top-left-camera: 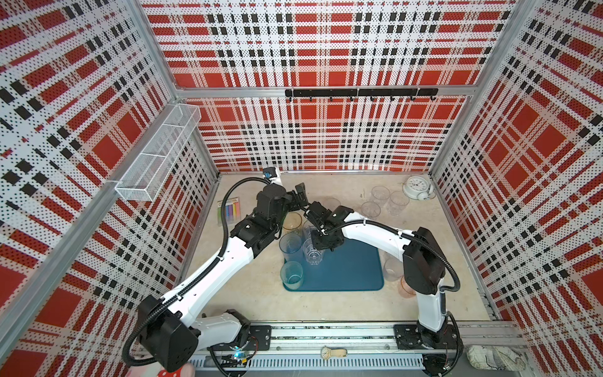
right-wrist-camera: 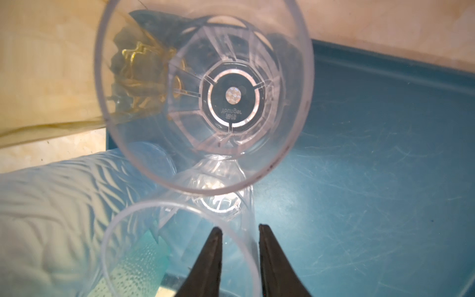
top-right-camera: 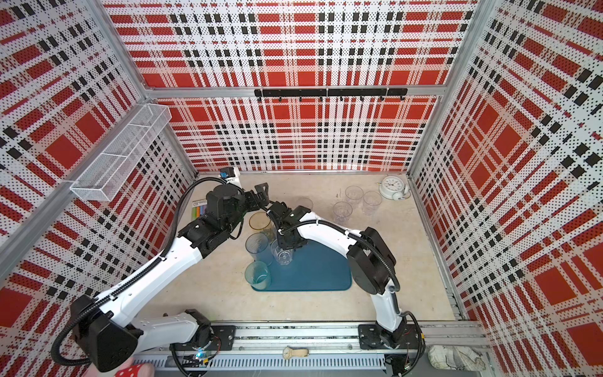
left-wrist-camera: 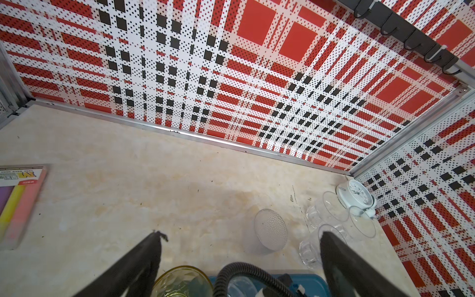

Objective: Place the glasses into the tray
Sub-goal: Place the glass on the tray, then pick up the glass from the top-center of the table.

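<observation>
The teal tray [top-left-camera: 352,274] lies mid-table. A blue-grey glass [top-left-camera: 290,246], a mint-green glass [top-left-camera: 291,275] and two clear faceted glasses [top-left-camera: 313,253] stand along its left side. An amber glass [top-left-camera: 292,221] stands just off its far-left corner. My right gripper [right-wrist-camera: 239,227] hangs over the nearer clear glass [right-wrist-camera: 180,244]. Its jaws are slightly apart, one finger inside the rim and one outside. My left gripper [left-wrist-camera: 241,235] is wide open above bare table behind the tray and holds nothing. Three clear glasses [top-left-camera: 380,195] and a frosted one [left-wrist-camera: 270,228] stand at the back.
A white alarm clock [top-left-camera: 417,187] sits in the back right corner. A pack of coloured notes [top-left-camera: 228,210] lies by the left wall. A frosted glass [top-left-camera: 391,269] and a pink glass [top-left-camera: 406,287] stand right of the tray, by the right arm. A wire basket [top-left-camera: 160,153] hangs on the left wall.
</observation>
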